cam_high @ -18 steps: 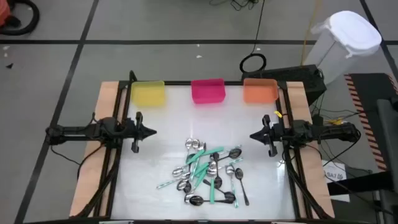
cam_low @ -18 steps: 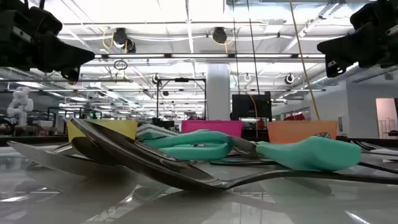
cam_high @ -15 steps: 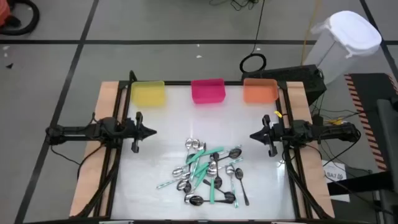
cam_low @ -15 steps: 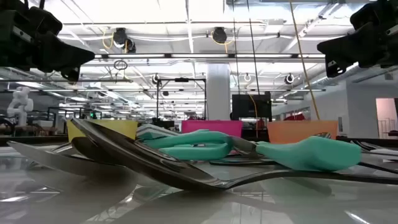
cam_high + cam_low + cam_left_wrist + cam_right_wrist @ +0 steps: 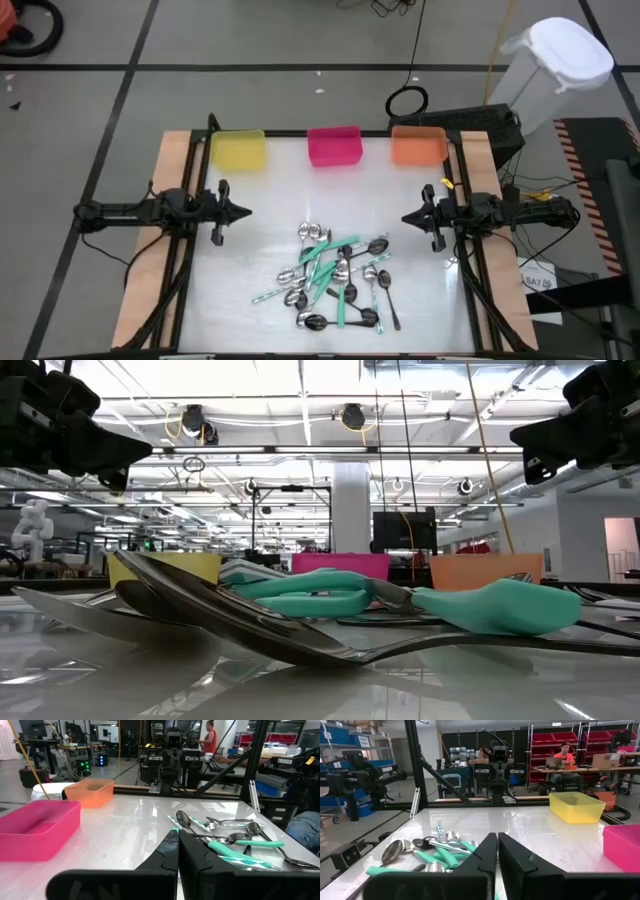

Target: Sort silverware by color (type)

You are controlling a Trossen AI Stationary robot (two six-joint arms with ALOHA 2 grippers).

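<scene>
Beside the spoons (image 5: 335, 278), left claw (image 5: 246, 212) and right claw (image 5: 405, 219) hover closed, empty.

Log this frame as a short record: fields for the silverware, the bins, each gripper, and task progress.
silverware: one mixed pile of spoons, teal-handled, silver and dark, on the near half of the table
bins: yellow bin, pink bin, orange bin in a row along the far edge; no spoons visible in them
left gripper: shut, holding nothing, at the left edge
right gripper: shut, holding nothing, at the right edge
progress: sorting not begun
</scene>
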